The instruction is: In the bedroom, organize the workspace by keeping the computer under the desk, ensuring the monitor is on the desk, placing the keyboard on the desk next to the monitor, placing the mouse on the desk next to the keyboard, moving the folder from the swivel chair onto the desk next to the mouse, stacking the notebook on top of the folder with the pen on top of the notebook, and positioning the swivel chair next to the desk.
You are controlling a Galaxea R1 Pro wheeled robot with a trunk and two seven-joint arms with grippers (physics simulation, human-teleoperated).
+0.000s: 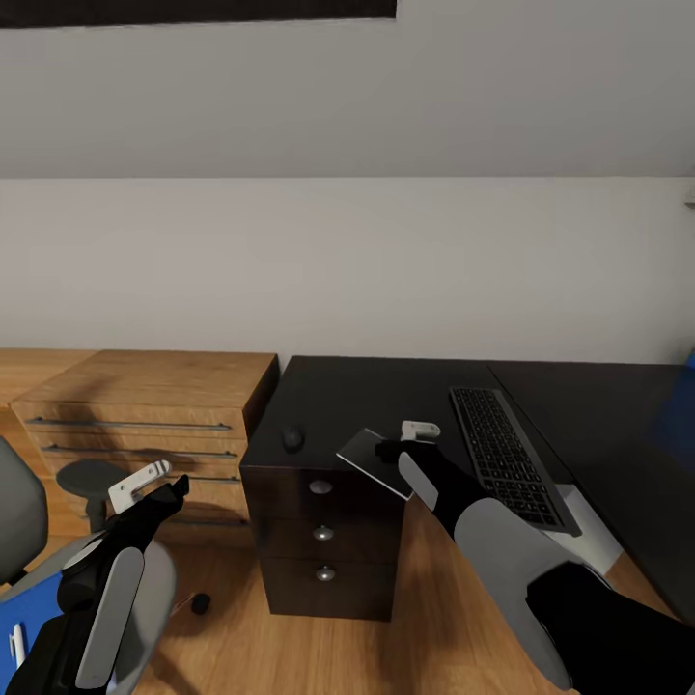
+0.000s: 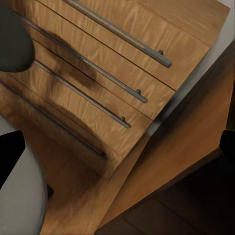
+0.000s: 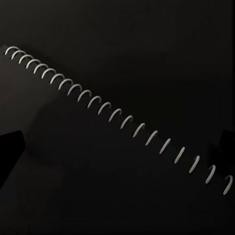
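Notebook (image 1: 372,461): thin dark grey slab, white spiral binding (image 3: 117,117) along one edge, tilted above the front edge of the glossy black counter (image 1: 386,396), between mouse (image 1: 292,438) and keyboard (image 1: 504,452). Right gripper (image 1: 410,439) reaching forward from lower right, fingers open over the notebook; left gripper (image 1: 154,480) raised low before the wooden cabinet (image 1: 145,405), fingers apart, empty. Folder (image 1: 19,618) and swivel chair (image 1: 24,512) cut off at frame edge.
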